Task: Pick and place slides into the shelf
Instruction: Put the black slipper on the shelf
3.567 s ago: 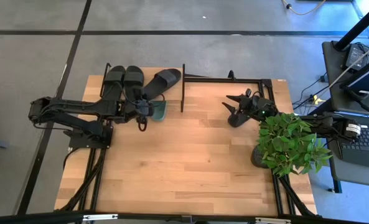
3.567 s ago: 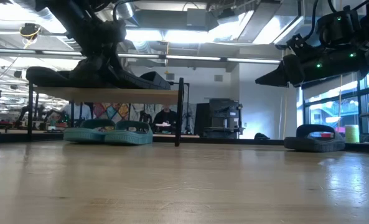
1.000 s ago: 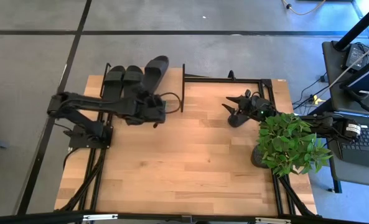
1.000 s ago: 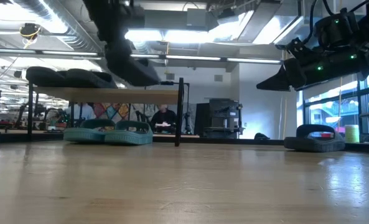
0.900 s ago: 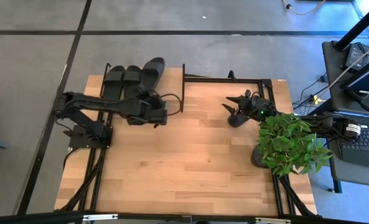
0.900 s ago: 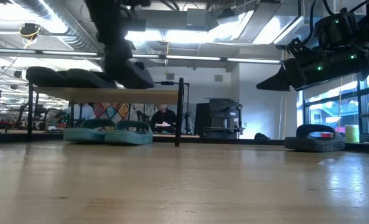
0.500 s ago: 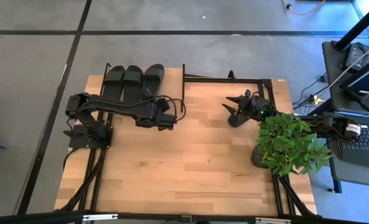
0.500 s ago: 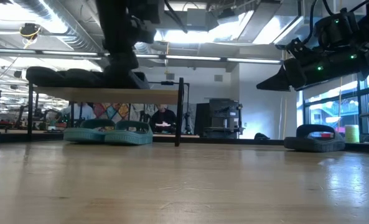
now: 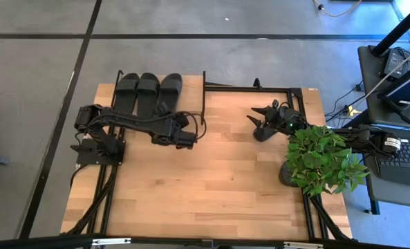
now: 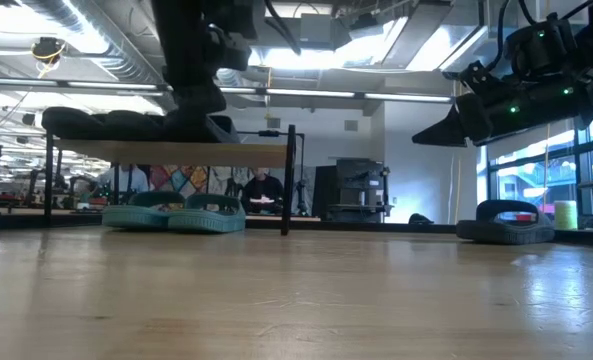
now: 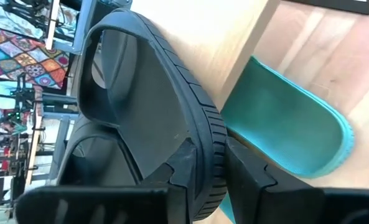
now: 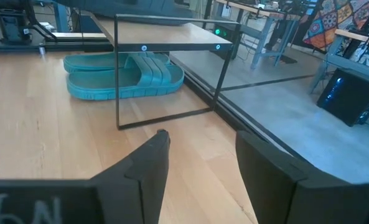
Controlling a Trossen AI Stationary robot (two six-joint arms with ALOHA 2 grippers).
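Three black slides lie side by side on the shelf's wood top board. My left gripper is shut on the rightmost of them, at its near end. Two green slides rest with their soles on the table under the board; one shows below the held slide. A fourth black slide lies on the table at the right, with my right gripper hovering open above it. My left gripper pinches the slide's ribbed sole edge at its near end. One finger is on the footbed and the other is outside the edge. The fingers slant down from the table's near side. The slide lies flat on the top board.
A leafy potted plant stands at the table's right edge over the right arm. A black metal frame runs along the far right. The wide middle and near part of the wooden table is bare.
My left gripper has moved down and toward the table's near right, turning its wrist. The black slide it holds, which was tilted and jutting past the shelf's far edge, has swung straight. It now lies level on the top board beside the other two.
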